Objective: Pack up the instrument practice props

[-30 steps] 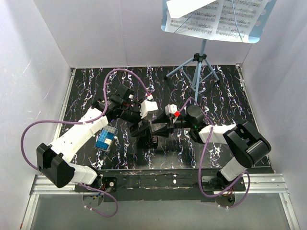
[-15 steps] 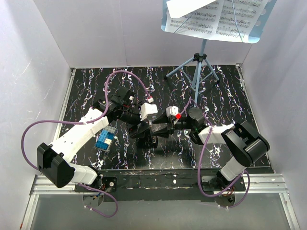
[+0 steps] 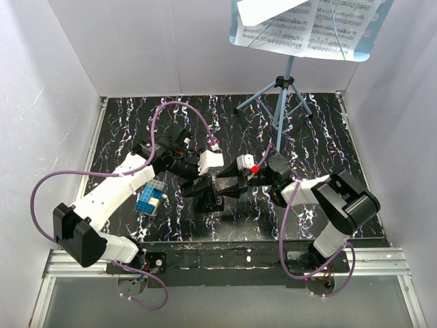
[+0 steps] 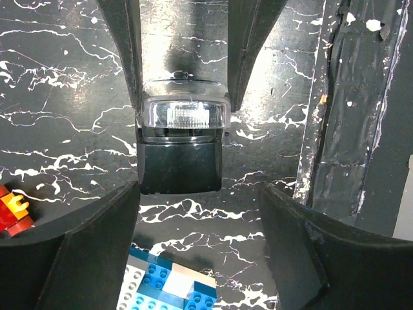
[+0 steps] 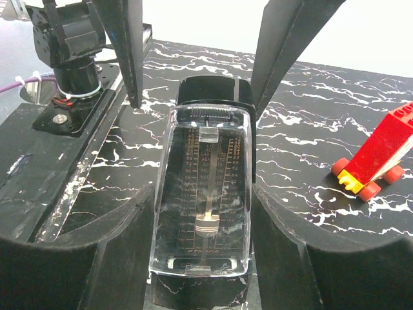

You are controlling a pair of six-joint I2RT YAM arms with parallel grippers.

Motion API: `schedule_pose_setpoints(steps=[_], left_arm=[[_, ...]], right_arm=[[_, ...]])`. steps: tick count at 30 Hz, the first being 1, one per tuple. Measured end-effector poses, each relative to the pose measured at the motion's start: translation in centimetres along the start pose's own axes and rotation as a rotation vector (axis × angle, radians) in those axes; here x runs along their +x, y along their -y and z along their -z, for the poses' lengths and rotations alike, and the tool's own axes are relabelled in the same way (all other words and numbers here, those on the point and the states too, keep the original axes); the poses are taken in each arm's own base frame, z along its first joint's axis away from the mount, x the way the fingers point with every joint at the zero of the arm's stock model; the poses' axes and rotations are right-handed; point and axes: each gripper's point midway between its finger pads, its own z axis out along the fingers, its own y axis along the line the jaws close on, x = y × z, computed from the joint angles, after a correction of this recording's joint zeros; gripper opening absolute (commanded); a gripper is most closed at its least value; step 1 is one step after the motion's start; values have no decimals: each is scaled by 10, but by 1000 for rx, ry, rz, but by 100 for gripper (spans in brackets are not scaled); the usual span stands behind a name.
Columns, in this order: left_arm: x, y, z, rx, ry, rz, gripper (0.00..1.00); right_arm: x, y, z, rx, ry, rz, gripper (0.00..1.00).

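The light-blue music stand [image 3: 281, 96] stands at the back right on its tripod legs. Its perforated desk plate [image 3: 240, 33] carries white sheet-music pages [image 3: 328, 24]; neither gripper is near it. At mid-table stands a black metronome [image 3: 212, 197] [image 4: 182, 148] [image 5: 203, 194] with a clear cover. My right gripper [image 3: 222, 186] [image 5: 203, 190] is shut on its sides. My left gripper [image 3: 203, 188] [image 4: 200, 194] faces it from the opposite side, open. In the right wrist view the left gripper's fingers [image 5: 132, 51] flank the metronome's far end.
A blue and white brick plate [image 3: 150, 198] [image 4: 168, 284] lies left of the metronome, under my left gripper. A small red and yellow toy brick car [image 5: 381, 155] [image 4: 13, 210] sits beside the metronome. White walls enclose the table; a taped rail [image 3: 225, 254] runs along the near edge.
My left gripper has moved in toward the metronome and its jaws have narrowed somewhat. My right gripper has shifted slightly toward the front, its grip on the metronome unchanged.
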Motion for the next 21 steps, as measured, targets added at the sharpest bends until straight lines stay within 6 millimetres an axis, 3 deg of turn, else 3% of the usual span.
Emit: schedule_pose_setpoints(steps=[6,12,18,21], left_arm=[[0,-1,-2,9,-1,-17,54],[-1,-4,-5,8,1,-24,50],[-4,-5,-6,11,10,-25,77],[-7,-3,-6,24,21,-17,79]], right_arm=[[1,-2,0,-10,-2,-9,1],[1,-4,0,-29,-4,3,1],[2,-1,-1,-39,-17,-13,1],[2,0,-1,-41,-25,-22,1]])
